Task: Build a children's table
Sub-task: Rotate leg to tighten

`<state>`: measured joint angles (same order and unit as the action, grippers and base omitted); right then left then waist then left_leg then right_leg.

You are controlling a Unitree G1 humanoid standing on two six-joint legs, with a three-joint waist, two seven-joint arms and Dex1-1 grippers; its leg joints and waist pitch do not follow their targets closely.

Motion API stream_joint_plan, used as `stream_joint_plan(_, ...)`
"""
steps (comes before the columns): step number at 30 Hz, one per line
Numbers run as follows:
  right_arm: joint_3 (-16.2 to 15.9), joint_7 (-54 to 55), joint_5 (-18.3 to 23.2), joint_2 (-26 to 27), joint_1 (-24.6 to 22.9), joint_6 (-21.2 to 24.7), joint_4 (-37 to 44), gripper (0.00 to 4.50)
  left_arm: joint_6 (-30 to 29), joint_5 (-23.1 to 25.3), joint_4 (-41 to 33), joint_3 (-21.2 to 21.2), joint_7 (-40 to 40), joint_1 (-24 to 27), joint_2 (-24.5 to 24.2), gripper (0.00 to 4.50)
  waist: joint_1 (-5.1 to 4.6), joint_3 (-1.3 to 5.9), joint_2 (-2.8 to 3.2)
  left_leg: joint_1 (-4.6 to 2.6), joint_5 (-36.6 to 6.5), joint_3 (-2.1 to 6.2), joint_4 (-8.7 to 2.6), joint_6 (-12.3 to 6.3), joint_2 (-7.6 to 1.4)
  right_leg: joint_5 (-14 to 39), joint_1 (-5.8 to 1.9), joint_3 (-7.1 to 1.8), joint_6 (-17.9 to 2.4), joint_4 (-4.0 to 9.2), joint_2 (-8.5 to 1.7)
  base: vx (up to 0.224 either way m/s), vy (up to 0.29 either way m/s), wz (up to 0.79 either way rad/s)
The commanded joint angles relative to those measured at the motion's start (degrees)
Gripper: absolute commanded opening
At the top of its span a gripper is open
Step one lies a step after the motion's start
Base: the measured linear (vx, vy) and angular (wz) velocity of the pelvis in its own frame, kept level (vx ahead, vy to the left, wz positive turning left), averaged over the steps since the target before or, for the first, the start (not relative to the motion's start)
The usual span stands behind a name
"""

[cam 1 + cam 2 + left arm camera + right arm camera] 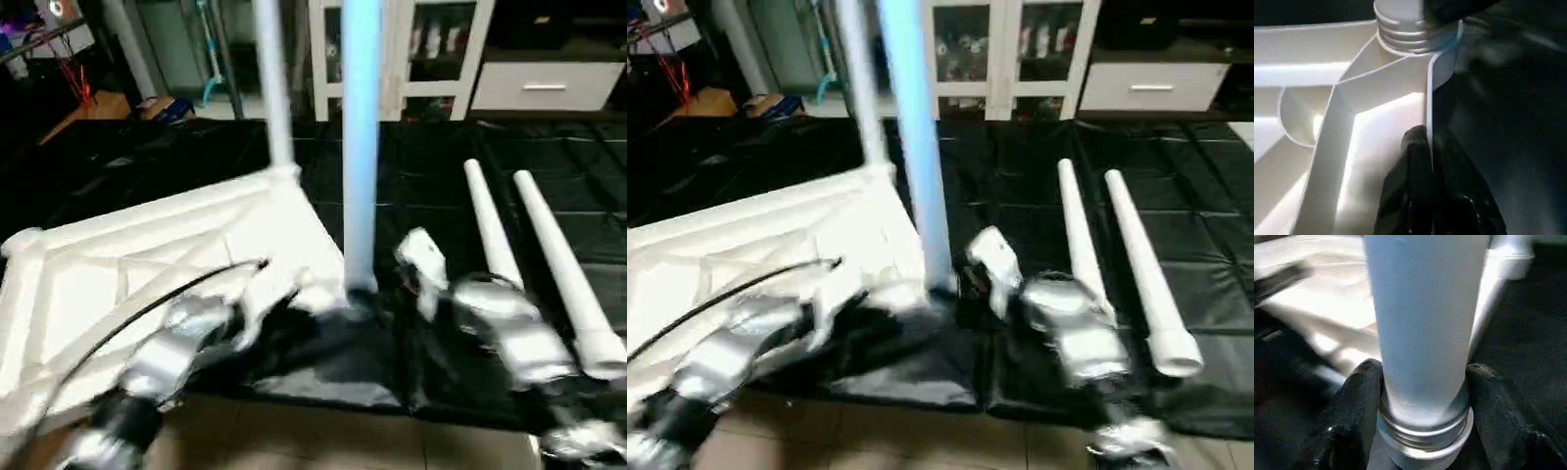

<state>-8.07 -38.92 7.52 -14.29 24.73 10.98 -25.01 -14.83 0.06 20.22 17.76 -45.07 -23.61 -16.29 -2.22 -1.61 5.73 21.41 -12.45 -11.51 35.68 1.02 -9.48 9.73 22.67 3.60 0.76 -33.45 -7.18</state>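
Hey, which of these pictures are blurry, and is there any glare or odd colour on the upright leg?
Left eye view: motion blur smears both silver forearms; the upright white tapered tubular leg looks tinted blue. Right eye view: the same smear and blue tint. Left wrist view: bright glare on the white plastic ribbed tabletop, dark mat soft. Right wrist view: the leg's threaded base is fairly sharp between the right end effector fingers, background blurred.

Between my right gripper [1422, 396] fingers stands a leg [361, 147] at the tabletop [147, 255] corner, tabletop left of it, two loose legs [534, 255] lying right, cabinet [411, 49] behind.
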Motion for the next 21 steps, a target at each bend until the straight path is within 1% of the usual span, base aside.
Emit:
stream_joint_plan(1, 1.4, 10.5, -2.7, 2.8, -0.1, 1.1, -4.2, 2.40, -0.3, 1.0, 3.4, -0.7, 7.3, -1.8, 2.8, 0.00, -0.57, 2.00, -1.14, -1.04, -27.1, 2.62, -6.14, 2.97, -2.66, 32.7, -0.76, -0.96, -6.8, 5.12, -1.39, -0.060, 0.012, -0.01)
stream_joint_plan(2, 2.6, 16.4, -2.9, 6.4, 0.1, 0.3, -5.7, 2.36, -0.1, 1.4, 6.7, -2.5, 12.5, -4.1, 5.2, 0.00, -0.99, 2.04, -1.62, -1.33, -28.5, 2.65, -6.18, 3.11, -2.59, 33.5, -0.50, -0.82, -6.1, 5.61, -1.29, -0.060, 0.012, -0.01)
stream_joint_plan(3, 2.6, 18.0, -2.8, 8.1, 0.1, -0.2, -6.0, 2.33, 0.8, 2.0, 8.4, -3.0, 14.8, -5.3, 5.9, 0.00, -1.14, 2.05, -1.59, -1.40, -29.4, 2.74, -6.18, 2.90, -2.37, 34.1, -0.44, -0.60, -5.6, 5.90, -1.28, -0.053, 0.015, 0.01)
stream_joint_plan(4, 2.6, 18.5, -2.7, 8.7, 0.1, -0.5, -6.0, 2.31, 1.1, 2.3, 9.0, -3.1, 15.6, -5.7, 6.1, 0.00, -1.26, 1.95, -1.56, -1.45, -30.1, 2.84, -6.27, 2.67, -2.37, 35.0, -0.27, -0.55, -5.2, 6.06, -1.29, 0.000, 0.000, 0.00)
stream_joint_plan(5, 2.5, 19.1, -2.7, 9.7, 0.2, -0.8, -6.3, 2.17, 1.7, 2.6, 10.0, -3.2, 16.0, -6.2, 6.4, 0.00, -1.42, 1.81, -1.51, -1.29, -31.3, 3.06, -6.32, 2.39, -2.30, 36.4, -0.29, -0.37, -4.4, 6.26, -1.35, 0.000, 0.000, 0.00)
stream_joint_plan(6, 2.5, 19.6, -2.6, 11.1, 0.2, -1.3, -6.1, 2.17, 2.2, 2.2, 10.6, -3.6, 15.9, -6.5, 6.9, 0.00, -1.47, 1.77, -1.30, -1.32, -32.1, 3.26, -6.40, 2.50, -2.36, 36.8, -0.37, -0.27, -4.1, 6.27, -1.41, 0.000, 0.000, 0.00)
stream_joint_plan(7, 2.6, 20.3, -2.6, 12.1, 0.1, -1.9, -6.2, 2.11, 2.8, 2.1, 11.3, -3.9, 15.9, -6.6, 7.3, 0.00, -1.79, 1.70, -1.16, -1.11, -33.4, 3.46, -6.60, 2.53, -2.39, 37.0, -0.46, -0.14, -3.7, 6.35, -1.43, 0.000, 0.000, 0.00)
stream_joint_plan(8, 2.1, 19.2, -2.3, 13.0, 0.2, -2.4, -5.9, 2.06, 3.1, 2.1, 11.4, -3.7, 15.1, -6.6, 7.5, 0.00, -2.00, 1.63, -1.08, -1.10, -34.6, 3.59, -6.74, 2.60, -2.36, 37.0, -0.50, 0.06, -3.4, 6.51, -1.43, 0.000, 0.000, 0.00)
stream_joint_plan(9, 1.7, 18.4, -2.2, 13.5, 0.2, -2.7, -5.6, 2.06, 3.2, 2.1, 11.4, -3.6, 14.6, -6.5, 7.6, 0.00, -2.23, 1.68, -1.00, -1.20, -35.5, 3.78, -6.99, 2.74, -2.46, 36.0, -0.64, 0.11, -3.6, 6.51, -1.45, 0.000, 0.000, 0.00)
stream_joint_plan(10, 1.5, 17.7, -2.0, 13.6, 0.2, -3.7, -5.0, 2.03, 3.5, 2.1, 11.2, -3.2, 13.7, -6.1, 7.5, 0.00, -2.35, 1.71, -1.11, -1.20, -35.6, 3.79, -7.03, 2.72, -2.46, 35.5, -0.66, 0.09, -3.7, 6.57, -1.45, 0.000, 0.000, 0.00)
stream_joint_plan(11, 1.9, 16.7, -1.1, 13.6, 0.2, -4.1, -4.4, 2.03, 3.7, 2.0, 10.6, -2.9, 12.6, -5.5, 7.1, 0.00, -2.41, 1.71, -1.08, -1.37, -35.8, 3.72, -7.04, 2.60, -2.43, 34.9, -0.43, -0.07, -4.1, 6.66, -1.49, 0.000, 0.000, 0.00)
stream_joint_plan(12, 2.8, 15.2, 0.2, 13.3, 0.2, -4.8, -3.3, 2.55, 4.4, 1.8, 9.9, -2.2, 10.9, -4.5, 6.5, 0.00, -2.58, 1.77, -1.08, -1.21, -35.7, 3.80, -7.06, 2.27, -2.44, 34.5, -0.55, -0.17, -4.5, 6.64, -1.62, 0.000, 0.000, 0.00)
stream_joint_plan(13, 3.2, 13.4, 1.0, 12.2, 0.2, -4.9, -1.9, 2.55, 4.5, 1.6, 9.1, -1.9, 10.0, -3.7, 5.9, 0.00, -2.79, 1.84, -1.41, -0.68, -34.6, 3.83, -7.14, 1.79, -2.55, 33.3, -0.90, -0.33, -4.9, 6.44, -1.78, 0.000, 0.000, 0.00)
stream_joint_plan(14, 3.4, 13.3, 1.0, 11.8, 0.2, -5.0, -1.6, 2.70, 4.5, 1.5, 8.8, -1.9, 9.7, -3.4, 5.8, 0.00, -2.71, 1.90, -1.32, -0.56, -33.9, 3.81, -7.13, 1.39, -2.59, 32.7, -1.04, -0.43, -5.2, 6.31, -1.91, 0.000, 0.000, 0.00)
stream_joint_plan(15, 3.6, 13.1, 1.1, 11.3, 0.1, -5.2, -1.1, 2.77, 4.7, 1.4, 8.4, -1.8, 9.0, -3.0, 5.4, 0.00, -2.57, 1.85, -1.25, -0.58, -33.1, 3.65, -7.09, 1.02, -2.65, 32.1, -0.76, -0.59, -5.7, 6.27, -1.94, 0.000, 0.000, 0.00)
stream_joint_plan(16, 3.9, 12.5, 1.5, 10.8, 0.1, -5.2, -0.6, 2.77, 5.0, 1.3, 7.9, -1.6, 8.3, -2.6, 5.0, 0.00, -2.71, 1.89, -1.40, -0.40, -32.6, 3.63, -7.08, 0.87, -2.63, 31.9, -0.88, -0.62, -5.9, 6.21, -1.92, 0.000, 0.000, 0.00)
stream_joint_plan(17, 4.1, 11.6, 1.7, 10.0, 0.3, -5.1, 0.1, 2.86, 5.2, 1.1, 7.1, -1.5, 7.3, -2.1, 4.5, 0.00, -2.77, 2.25, -1.78, 0.09, -29.9, 3.59, -6.97, 0.29, -2.64, 30.0, -1.26, -0.76, -6.5, 5.90, -2.07, 0.000, 0.000, 0.00)
stream_joint_plan(18, 4.4, 10.9, 2.0, 9.2, 0.6, -5.0, 0.8, 2.97, 5.0, 0.8, 6.2, -1.5, 6.3, -1.7, 4.0, 0.00, -2.33, 2.44, -1.60, 0.16, -27.0, 3.40, -6.88, -0.43, -2.73, 27.4, -1.32, -0.92, -7.3, 5.68, -2.10, 0.000, 0.000, 0.00)
stream_joint_plan(19, 4.3, 8.0, 2.8, 7.6, 1.3, -3.8, 2.1, 3.05, 5.4, -0.1, 4.1, -1.1, 3.1, -1.1, 2.8, 0.00, -2.28, 2.36, -1.86, 0.24, -26.2, 3.18, -6.86, -0.96, -2.70, 26.8, -1.26, -0.98, -7.8, 5.72, -2.03, 0.000, 0.000, 0.00)
stream_joint_plan(20, 4.1, 4.1, 4.2, 5.8, 1.7, -2.4, 3.8, 3.11, 5.8, -1.4, 1.7, -0.8, -0.1, -0.2, 1.4, 0.00, -1.95, 2.42, -1.75, 0.34, -24.5, 3.04, -6.77, -1.84, -2.77, 25.3, -1.47, -1.09, -8.7, 5.44, -2.06, 0.000, 0.000, 0.00)
stream_joint_plan(21, 3.8, 0.7, 5.5, 4.4, 2.0, -1.1, 5.3, 3.19, 6.2, -2.5, -0.4, -0.6, -3.0, 0.6, 0.2, 0.00, -1.57, 2.31, -1.67, 0.16, -23.6, 2.79, -6.74, -2.40, -2.95, 24.6, -1.30, -1.22, -9.3, 5.46, -2.03, 0.000, 0.000, 0.00)
